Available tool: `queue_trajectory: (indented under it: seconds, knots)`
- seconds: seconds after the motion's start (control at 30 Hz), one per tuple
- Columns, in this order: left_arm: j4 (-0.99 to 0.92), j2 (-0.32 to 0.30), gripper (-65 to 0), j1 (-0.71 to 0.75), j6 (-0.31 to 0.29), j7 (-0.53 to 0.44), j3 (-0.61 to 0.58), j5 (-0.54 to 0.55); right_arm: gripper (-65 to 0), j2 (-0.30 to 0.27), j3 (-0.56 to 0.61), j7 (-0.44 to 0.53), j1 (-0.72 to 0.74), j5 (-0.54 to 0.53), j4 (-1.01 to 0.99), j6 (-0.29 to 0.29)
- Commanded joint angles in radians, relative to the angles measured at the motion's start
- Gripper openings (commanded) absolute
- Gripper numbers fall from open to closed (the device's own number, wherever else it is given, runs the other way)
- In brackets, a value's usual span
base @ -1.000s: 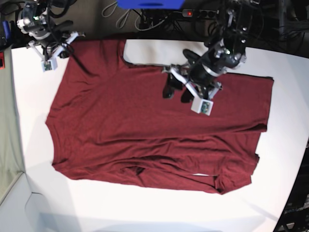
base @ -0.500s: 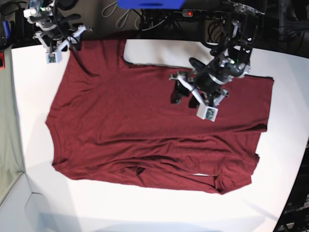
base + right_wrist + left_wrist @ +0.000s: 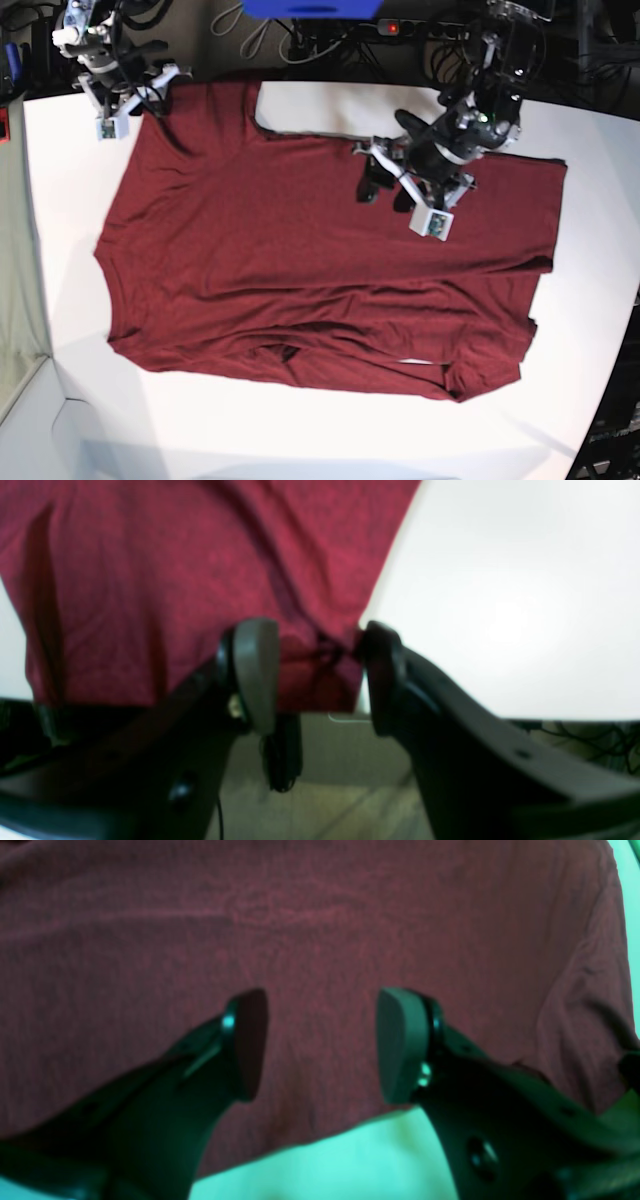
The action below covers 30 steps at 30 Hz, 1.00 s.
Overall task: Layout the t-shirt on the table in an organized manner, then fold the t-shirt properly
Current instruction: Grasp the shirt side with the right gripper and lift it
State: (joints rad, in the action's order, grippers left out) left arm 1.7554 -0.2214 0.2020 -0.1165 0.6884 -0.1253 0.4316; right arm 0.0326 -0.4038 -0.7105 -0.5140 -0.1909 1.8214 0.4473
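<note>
The dark maroon t-shirt [image 3: 300, 250] lies spread over the white table [image 3: 300, 430], with folds bunched along its near edge. My left gripper [image 3: 383, 195] hovers over the shirt's upper middle. In the left wrist view it [image 3: 320, 1045] is open, with only flat fabric [image 3: 320, 915] below and the shirt's edge against the table [image 3: 350, 1160]. My right gripper [image 3: 158, 88] is at the shirt's far left corner by the table's back edge. In the right wrist view it [image 3: 317, 675] is open, and the corner of the fabric [image 3: 200, 555] lies loose between the fingers.
Behind the table's back edge run cables and a power strip [image 3: 400, 28], next to a blue object [image 3: 310, 8]. A red item [image 3: 3, 125] sits at the left border. The floor [image 3: 350, 780] shows past the edge under my right gripper.
My right gripper has opened over the shirt's far left corner and is now closing on it. My left arm has shifted a little to the right above the shirt, still open.
</note>
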Motion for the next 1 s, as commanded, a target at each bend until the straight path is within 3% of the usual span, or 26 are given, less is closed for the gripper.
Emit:
queue_trajectory:
  seconds: [0.0, 0.1, 0.13, 0.53, 0.97]
  knots:
    - [0.018, -0.003, -31.3, -0.011, -0.004, -0.022, 0.003, 0.008, -44.5, -0.004, -0.002, -0.019, -0.004, 0.000, 0.001, 0.005]
    - [0.018, -0.003, -31.3, -0.011, -0.004, -0.022, 0.005, 0.008, -62.0, -0.004, -0.002, -0.019, 0.024, 0.000, -0.015, 0.005]
    - [0.018, -0.003, -31.3, -0.011, -0.004, -0.022, 0.005, 0.008, -65.0, -0.004, -0.002, -0.019, 0.033, 0.000, -0.021, 0.005]
    - [0.019, 0.000, -31.3, -0.011, -0.004, -0.022, 0.105, 0.009, -65.0, -0.024, -0.001, -0.021, 0.193, -0.003, 0.021, 0.005]
    - [0.096, 0.004, -31.3, 0.003, -0.004, -0.014, 0.212, 0.009, -65.0, -0.096, 0.144, -0.090, 0.590, 0.000, 0.007, 0.006]
